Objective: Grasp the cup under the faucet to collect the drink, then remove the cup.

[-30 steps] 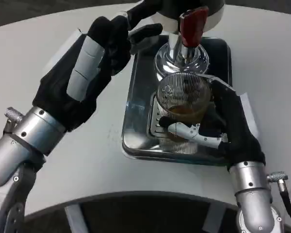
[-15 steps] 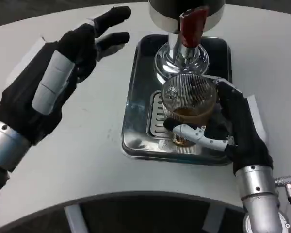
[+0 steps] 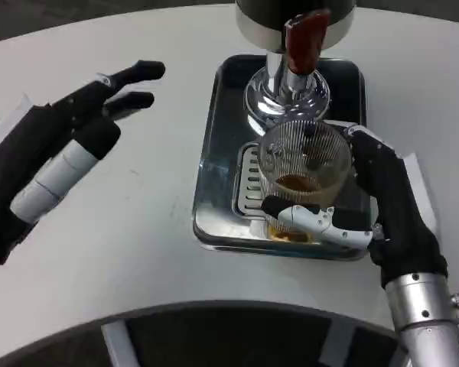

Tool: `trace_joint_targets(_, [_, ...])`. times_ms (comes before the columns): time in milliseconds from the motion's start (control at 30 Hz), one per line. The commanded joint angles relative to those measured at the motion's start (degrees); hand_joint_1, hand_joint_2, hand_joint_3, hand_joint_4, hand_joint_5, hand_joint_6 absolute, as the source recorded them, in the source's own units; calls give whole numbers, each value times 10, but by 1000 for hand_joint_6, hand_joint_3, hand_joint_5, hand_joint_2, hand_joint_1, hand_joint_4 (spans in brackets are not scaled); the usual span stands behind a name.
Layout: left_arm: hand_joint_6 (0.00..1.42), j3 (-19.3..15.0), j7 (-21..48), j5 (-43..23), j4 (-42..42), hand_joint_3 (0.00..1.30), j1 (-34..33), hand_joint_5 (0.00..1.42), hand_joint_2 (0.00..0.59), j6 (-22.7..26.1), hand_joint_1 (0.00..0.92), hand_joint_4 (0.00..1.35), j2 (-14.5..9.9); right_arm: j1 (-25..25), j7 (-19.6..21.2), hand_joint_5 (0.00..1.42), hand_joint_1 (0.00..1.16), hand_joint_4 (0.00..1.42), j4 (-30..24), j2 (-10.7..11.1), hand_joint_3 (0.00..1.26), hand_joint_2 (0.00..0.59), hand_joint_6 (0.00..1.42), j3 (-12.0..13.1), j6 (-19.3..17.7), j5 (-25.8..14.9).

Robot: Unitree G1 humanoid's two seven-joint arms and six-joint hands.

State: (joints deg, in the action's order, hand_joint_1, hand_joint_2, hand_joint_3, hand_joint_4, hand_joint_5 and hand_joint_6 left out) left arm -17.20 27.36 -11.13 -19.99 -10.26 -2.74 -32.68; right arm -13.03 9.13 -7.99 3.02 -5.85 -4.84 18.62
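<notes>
Head view: right hand (image 3: 382, 218) grips the upright cup (image 3: 302, 180), mouth up.
Left hand (image 3: 57, 164) hovers over the desk (image 3: 122, 245), fingers (image 3: 134, 73) spread.

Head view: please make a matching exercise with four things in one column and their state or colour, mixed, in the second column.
Things:
1. cup
2. right robot hand
3. left robot hand
4. faucet lever

States:
a. red
b. holds nothing, fingers apart, over the white table
c. ribbed clear glass, a little brown drink inside
d. wrapped around the cup, above the metal tray

Pairs: 1-c, 2-d, 3-b, 4-a
</notes>
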Motion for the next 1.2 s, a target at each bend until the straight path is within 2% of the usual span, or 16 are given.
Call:
trace_joint_targets(33, [103,-18,6,31,-17,215,30,161,16,-34,0,88,-28,28,-19,709,1028,628,-57,-5,552,157,628,-12,9,-4])
trace_joint_targets(400, [63,-66,25,89,-49,217,107,151,16,-88,0,89,-82,68,-63,712,1037,628,-145,-6,552,158,628,-32,45,-7])
trace_joint_targets(600, [60,-95,29,103,-70,219,145,151,18,-104,0,89,-90,76,-86,712,1039,628,-184,-7,552,159,628,-41,65,-12])
trace_joint_targets(700, [59,-119,30,106,-78,219,169,150,21,-109,0,89,-91,78,-96,712,1040,628,-198,-10,552,159,632,-55,72,-9])
trace_joint_targets(833, [45,-165,40,105,-85,201,212,140,26,-123,0,72,-93,79,-102,712,1041,628,-195,-17,552,159,644,-78,75,-7])
trace_joint_targets(1200, [0,-245,72,97,-97,123,287,82,27,-134,0,4,-99,62,-101,718,1041,635,-161,-35,552,159,652,-118,70,0])
